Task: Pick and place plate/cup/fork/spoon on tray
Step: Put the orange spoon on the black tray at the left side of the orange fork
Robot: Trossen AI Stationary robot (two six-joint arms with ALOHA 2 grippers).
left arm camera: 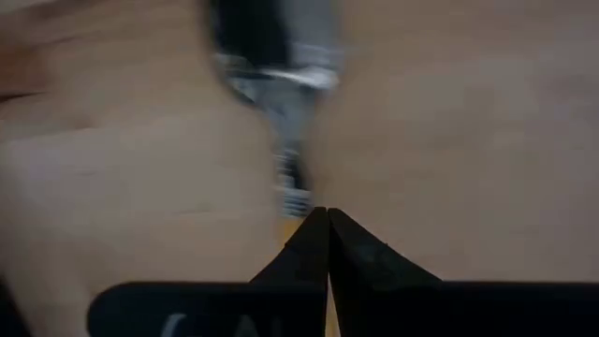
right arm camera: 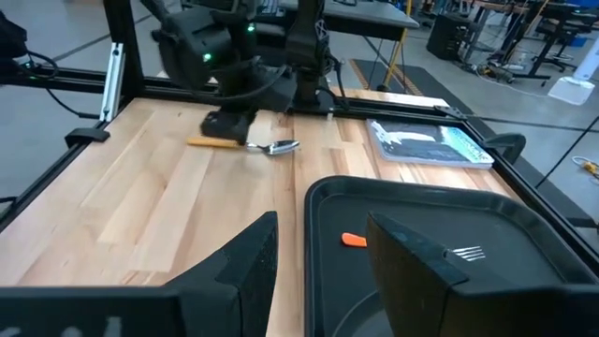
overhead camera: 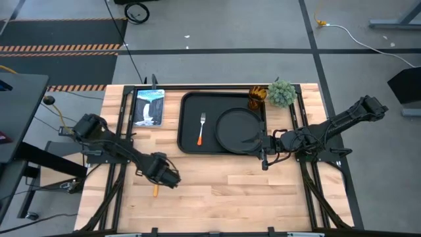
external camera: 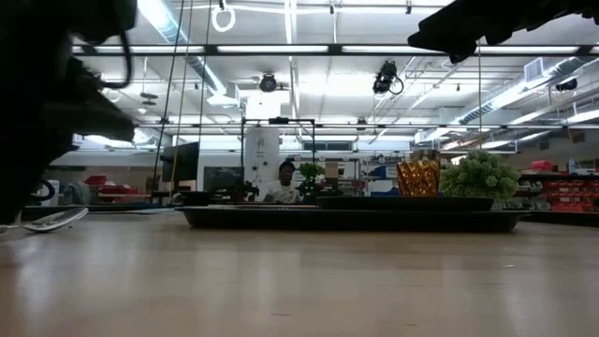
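The black tray [overhead camera: 189, 143] lies at the table's far middle. The round black plate [overhead camera: 238, 130] rests on its right half and the orange-handled fork [overhead camera: 201, 128] lies on its left half. The amber cup [overhead camera: 256, 97] stands at the tray's far right corner; whether on it or beside it, I cannot tell. My left gripper [overhead camera: 168, 178] is shut just above the spoon [right arm camera: 251, 145] on the table near the front left. My right gripper [overhead camera: 264, 153] is open by the tray's near right corner, well above the table. My left gripper's two shut fingers are over the spoon's yellow-orange handle [left arm camera: 298, 217], near where it meets the metal neck. The fingers come from above, nearly straight down. The handle's free end [overhead camera: 156, 191] sticks out behind them. The spoon's bowl [external camera: 51, 221] lies at table level.
A small green plant [overhead camera: 281, 92] stands right of the cup at the far right. A booklet [overhead camera: 148, 106] lies left of the tray. Bare wood stretches along the table's front. A person [external camera: 285, 183] sits far off in the room behind.
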